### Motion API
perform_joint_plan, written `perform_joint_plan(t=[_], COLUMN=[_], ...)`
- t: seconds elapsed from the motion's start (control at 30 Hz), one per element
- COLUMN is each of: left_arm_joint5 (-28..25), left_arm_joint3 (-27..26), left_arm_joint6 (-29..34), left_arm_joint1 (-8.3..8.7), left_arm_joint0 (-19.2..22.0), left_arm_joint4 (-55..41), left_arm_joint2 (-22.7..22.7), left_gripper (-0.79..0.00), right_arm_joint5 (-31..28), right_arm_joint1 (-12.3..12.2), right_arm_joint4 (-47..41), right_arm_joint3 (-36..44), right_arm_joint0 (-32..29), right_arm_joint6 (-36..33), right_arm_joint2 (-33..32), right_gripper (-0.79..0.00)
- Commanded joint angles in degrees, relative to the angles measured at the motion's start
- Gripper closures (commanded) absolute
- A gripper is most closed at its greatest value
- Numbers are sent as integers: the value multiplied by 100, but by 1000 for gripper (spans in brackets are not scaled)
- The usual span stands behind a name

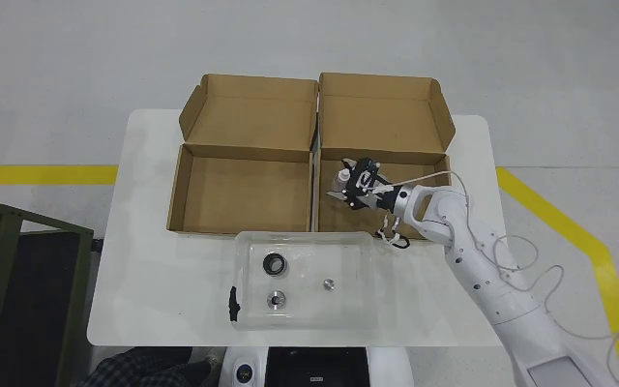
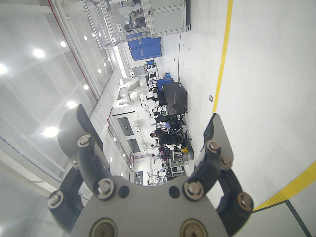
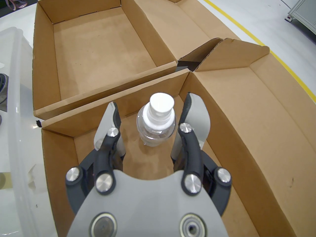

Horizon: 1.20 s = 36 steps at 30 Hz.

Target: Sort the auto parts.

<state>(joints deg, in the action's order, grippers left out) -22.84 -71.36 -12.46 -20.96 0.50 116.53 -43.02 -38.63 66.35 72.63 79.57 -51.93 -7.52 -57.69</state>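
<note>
On the tabletop (image 1: pixel 145 242), the left box (image 1: pixel 242 193) has nothing in it that I can see. Below it in the top view is the clear bin (image 1: pixel 300 237), with a black ring (image 1: pixel 275 262), a second round part (image 1: pixel 278 299) and a small one (image 1: pixel 329 283) inside. To the right is the right box (image 1: pixel 329 215). The bottle (image 1: pixel 341 178) stands at its left end, close to the wall it shares with the left box.

I take the step in hand to be leaving the bottle in the right box. Done well, the arm should draw back from the bottle along the line of its fingers. It should keep both fingers off the white cap and go no nearer the box wall, since a narrow, top-heavy bottle would tip at a slight nudge. The parts in the bin are left to sort.

The left tool (image 2: pixel 148 113) points out into the room, spread wide with nothing in it. The right tool (image 3: pixel 151 104) reaches in nearly level over the right box with its fingers on either side of the bottle (image 3: pixel 157 122). It is parted about halfway, with a gap showing on each side, so it looks unclamped.
</note>
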Motion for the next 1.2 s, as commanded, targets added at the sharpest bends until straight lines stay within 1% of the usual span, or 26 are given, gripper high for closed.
perform_joint_plan(t=[0.0,0.03,0.13,0.37,0.63,0.77,0.93,1.17], left_arm_joint5=[0,0,0,0,0,0,0,0], left_arm_joint3=[0,0,0,0,0,0,0,0], left_arm_joint6=[0,0,0,0,0,0,0,0], left_arm_joint1=[0,0,0,0,0,0,0,0], left_arm_joint0=[0,0,0,0,0,0,0,0], left_arm_joint4=[0,0,0,0,0,0,0,0], left_arm_joint2=[0,0,0,0,0,0,0,0], left_gripper=[-785,-785,-785,-785,-785,-785,-785,-785], right_arm_joint5=[-19,-33,-93,-424,-764,-993,-1148,-1320], right_arm_joint1=[-16,-28,-73,-187,-337,-401,-466,-549], right_arm_joint4=[7,22,85,-158,-198,-382,-549,-362], right_arm_joint3=[108,176,425,1175,2338,2863,3365,3868], right_arm_joint0=[-24,-37,-108,-412,-980,-1329,-1734,-2197], right_arm_joint6=[-20,-33,-82,-131,-682,-852,-1138,-1659], right_arm_joint2=[-65,-108,-264,-710,-1148,-1309,-1408,-1392], right_gripper=[-696,-730,-785,-785,-785,-785,-785,-785])
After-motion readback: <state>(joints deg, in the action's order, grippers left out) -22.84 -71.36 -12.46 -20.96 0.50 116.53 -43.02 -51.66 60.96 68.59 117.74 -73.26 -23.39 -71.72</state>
